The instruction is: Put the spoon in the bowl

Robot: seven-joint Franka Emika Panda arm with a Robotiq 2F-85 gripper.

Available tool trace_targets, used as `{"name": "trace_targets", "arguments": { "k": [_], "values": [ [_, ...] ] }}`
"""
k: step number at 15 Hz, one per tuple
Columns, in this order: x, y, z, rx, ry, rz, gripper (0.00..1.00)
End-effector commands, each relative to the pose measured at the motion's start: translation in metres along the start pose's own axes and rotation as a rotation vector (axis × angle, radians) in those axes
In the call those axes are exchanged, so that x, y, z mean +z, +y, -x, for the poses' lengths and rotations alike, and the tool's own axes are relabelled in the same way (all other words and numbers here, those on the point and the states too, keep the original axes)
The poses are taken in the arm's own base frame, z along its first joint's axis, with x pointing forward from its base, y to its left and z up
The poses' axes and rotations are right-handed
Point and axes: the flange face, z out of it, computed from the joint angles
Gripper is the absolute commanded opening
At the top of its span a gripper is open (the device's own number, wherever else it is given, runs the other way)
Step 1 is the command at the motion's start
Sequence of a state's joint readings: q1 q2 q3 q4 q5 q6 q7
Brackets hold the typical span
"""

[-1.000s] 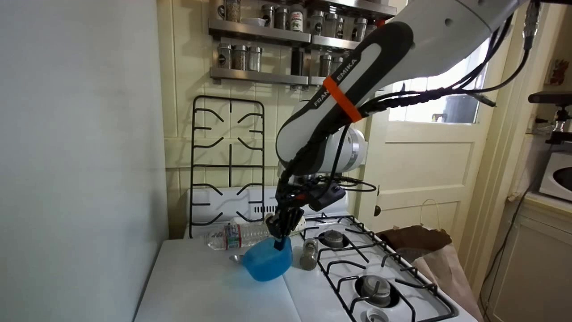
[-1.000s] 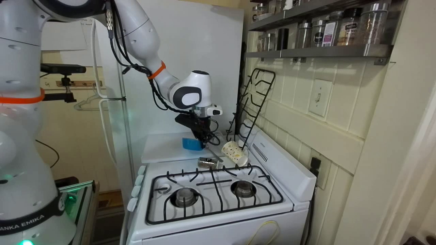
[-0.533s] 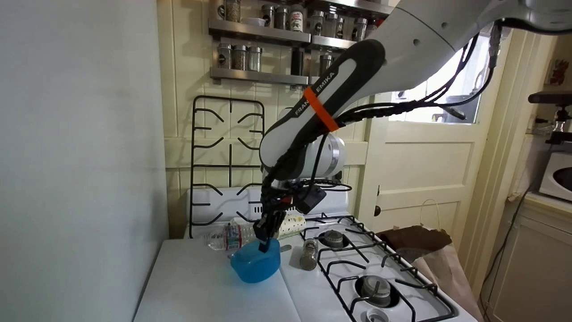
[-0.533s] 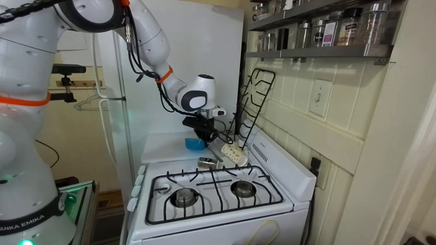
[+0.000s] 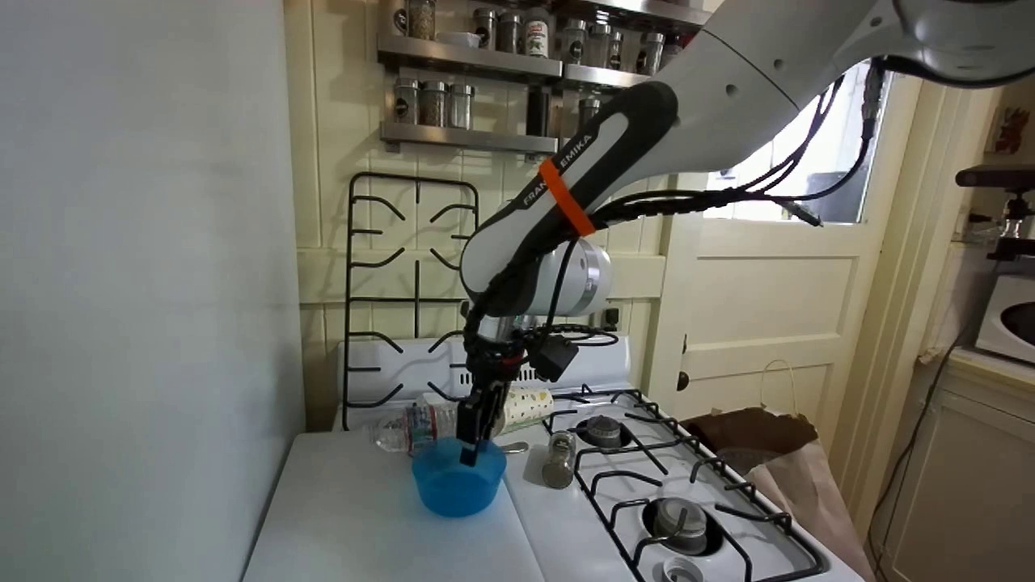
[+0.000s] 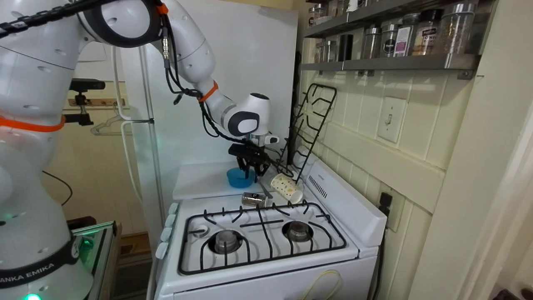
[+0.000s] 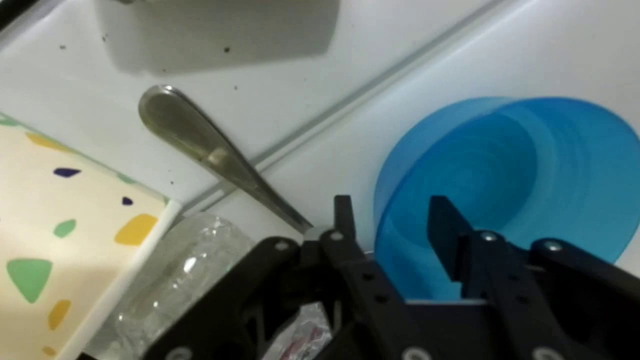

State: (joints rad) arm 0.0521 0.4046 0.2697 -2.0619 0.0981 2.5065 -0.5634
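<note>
Down at the rim of the blue bowl (image 5: 458,491), the end effector (image 7: 392,214) has its fingers spread, a clear gap between the tips. And look at the wrist view: one finger stands outside the bowl, the other over its hollow, with the wall running between them! Is either tip touching it? Can't tell from these angles. The bowl is upright on the white desk (image 5: 380,525), just beside the seam with the stove (image 6: 250,285).

Over to the spoon (image 7: 220,155): it's lying outside the bowl, handle slanting across that seam, the rounded end on the stove side. Its other end is lost behind the end effector in the wrist view, and in an exterior view the bowl covers it, only a bit of the spoon (image 5: 515,447) poking out.

Busy company here! A clear bottle (image 5: 416,428) on its side behind the bowl, a spotted cup (image 6: 287,188) lying near the stove's back panel (image 6: 345,204), and a small glass jar (image 6: 252,199), also on its side, near the handle's rounded end. A black grate (image 5: 416,300) stands on end by the wall (image 5: 323,162), while the arm (image 6: 191,54) reaches in from above in both exterior views.
</note>
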Motion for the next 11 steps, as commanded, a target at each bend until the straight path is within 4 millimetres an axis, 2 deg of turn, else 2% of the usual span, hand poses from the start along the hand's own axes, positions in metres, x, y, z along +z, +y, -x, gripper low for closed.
{"name": "trace_targets", "arguments": {
  "k": [1, 4, 7, 9, 10, 11],
  "values": [
    [-0.015, -0.001, 0.017, -0.032, -0.014, -0.032, 0.75],
    [-0.041, 0.000, 0.041, -0.082, 0.053, 0.033, 0.99],
    [-0.068, 0.001, 0.069, -0.132, 0.130, 0.082, 1.00],
    [-0.087, 0.007, 0.090, -0.054, 0.216, 0.100, 1.00],
    [-0.098, 0.016, 0.098, -0.008, 0.248, 0.095, 1.00],
    [-0.081, 0.016, 0.073, -0.046, 0.199, 0.076, 1.00]
  ]
}}
